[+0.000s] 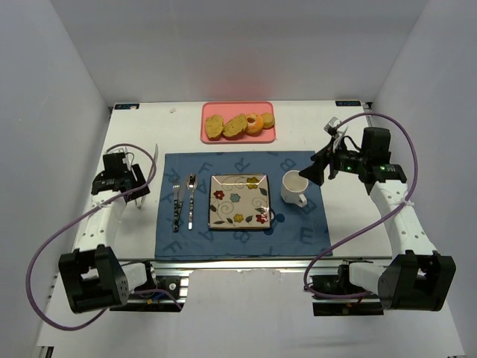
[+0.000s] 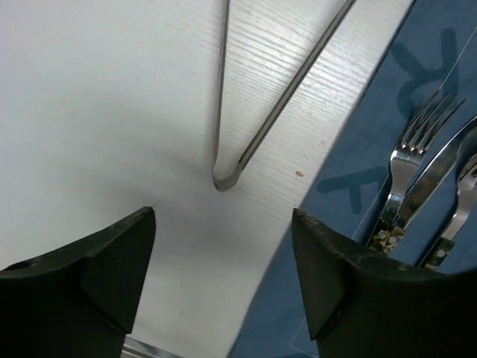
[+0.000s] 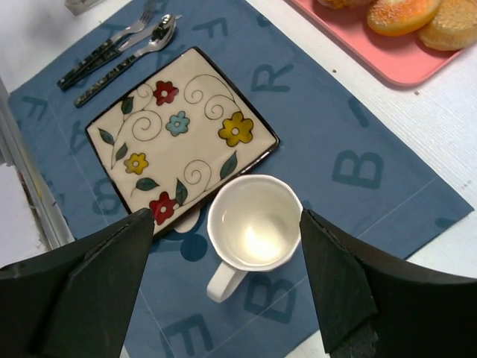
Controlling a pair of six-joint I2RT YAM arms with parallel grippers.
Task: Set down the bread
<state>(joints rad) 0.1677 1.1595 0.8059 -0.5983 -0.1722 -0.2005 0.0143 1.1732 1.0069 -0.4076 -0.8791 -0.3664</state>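
Observation:
Several pieces of bread [image 1: 239, 124] lie on a pink tray [image 1: 211, 138] at the back of the table; three of them show at the top of the right wrist view [image 3: 406, 13]. A square flowered plate [image 1: 238, 201] sits empty on the blue placemat [image 1: 298, 231], also in the right wrist view [image 3: 182, 134]. My right gripper [image 1: 319, 168] is open and empty, hovering above the white mug [image 3: 253, 227]. My left gripper [image 1: 135, 195] is open and empty over bare table left of the placemat [image 2: 223, 216].
A white mug [image 1: 294, 189] stands right of the plate. A fork and other cutlery [image 1: 182, 201] lie left of the plate, seen also in the left wrist view [image 2: 406, 179]. Metal tongs [image 2: 246, 97] lie on the white table ahead of the left gripper.

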